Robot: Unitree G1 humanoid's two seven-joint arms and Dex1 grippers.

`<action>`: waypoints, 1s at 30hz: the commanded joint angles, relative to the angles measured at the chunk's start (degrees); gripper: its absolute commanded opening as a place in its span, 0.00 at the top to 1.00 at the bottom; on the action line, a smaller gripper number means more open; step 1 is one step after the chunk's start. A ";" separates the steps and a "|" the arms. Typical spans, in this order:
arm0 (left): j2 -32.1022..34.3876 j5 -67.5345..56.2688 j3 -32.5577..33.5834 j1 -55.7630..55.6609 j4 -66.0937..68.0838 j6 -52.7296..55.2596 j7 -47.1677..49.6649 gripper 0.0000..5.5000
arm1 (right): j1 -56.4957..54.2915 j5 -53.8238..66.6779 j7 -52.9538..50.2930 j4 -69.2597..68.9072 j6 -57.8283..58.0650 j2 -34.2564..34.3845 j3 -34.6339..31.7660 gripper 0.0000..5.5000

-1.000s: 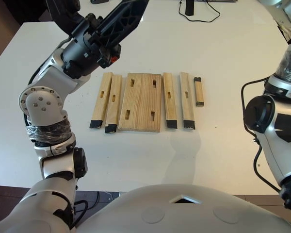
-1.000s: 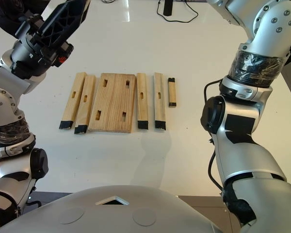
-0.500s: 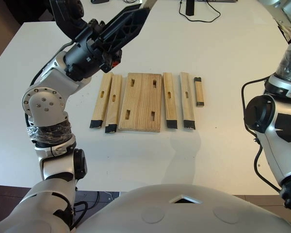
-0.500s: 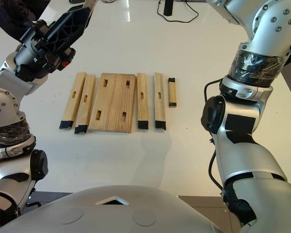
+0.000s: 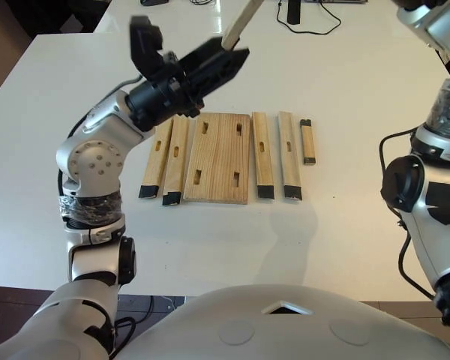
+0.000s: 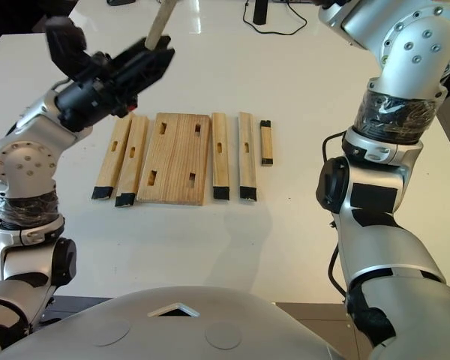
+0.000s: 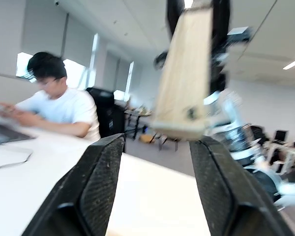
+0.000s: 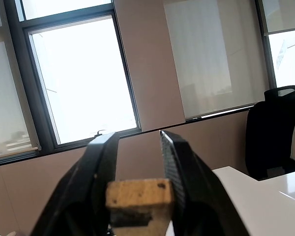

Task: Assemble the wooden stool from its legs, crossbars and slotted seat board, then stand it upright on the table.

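A white table (image 5: 360, 90) in an office, and nearly the whole kit is laid out flat on it in one tidy row, which leaves every slot facing up and every piece easy to pick.

Up in the air is where it's happening. The right gripper (image 8: 137, 147) is clamped on one end of a wooden bar (image 5: 240, 21), pads squeezing both faces, and it dangles the bar at a slant with the free end down. Just ahead of that free end sits the left gripper (image 7: 157, 147). Its two fingers (image 7: 88, 191) are spread wide, and from the left wrist the bar's lower end sits framed in the gap at the tips. I can't tell whether wood and fingertip are touching. Nothing is gripped on that side. It looks like a hand-over or a re-grip: one arm now has the piece, and the other has just let go of the free end and is backing off.

Below the left gripper, and nearer the robot than its tips, lies the rest:

- The seat board (image 5: 221, 157) sits mid-row, four slots showing.
- Two legs (image 5: 177, 154) lie beside it on the side under the gripper's wrist, black feet toward the robot.
- Two more legs (image 5: 262, 154) lie on the far side of the board from that wrist.
- A short crossbar (image 5: 307, 141) comes last in line.

Nothing is joined yet, so my call is that assembly has barely started. The held bar, to my eye, is the second crossbar. The risk is the slanted bar slipping if the left knocks it while pulling away.
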 commanded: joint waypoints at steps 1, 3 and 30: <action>5.38 13.63 -6.32 4.82 4.99 -7.75 -6.66 0.57 | 2.63 -10.76 6.24 0.65 -8.31 -4.69 4.85 0.76; 6.71 19.58 -8.37 6.81 9.21 -11.85 -8.08 0.57 | 4.91 -21.25 11.63 3.29 -17.49 -8.21 10.79 0.76; -33.28 42.51 -4.48 -8.97 30.14 -31.94 46.08 0.57 | 18.16 -47.38 39.79 30.45 -57.85 -8.04 22.75 0.76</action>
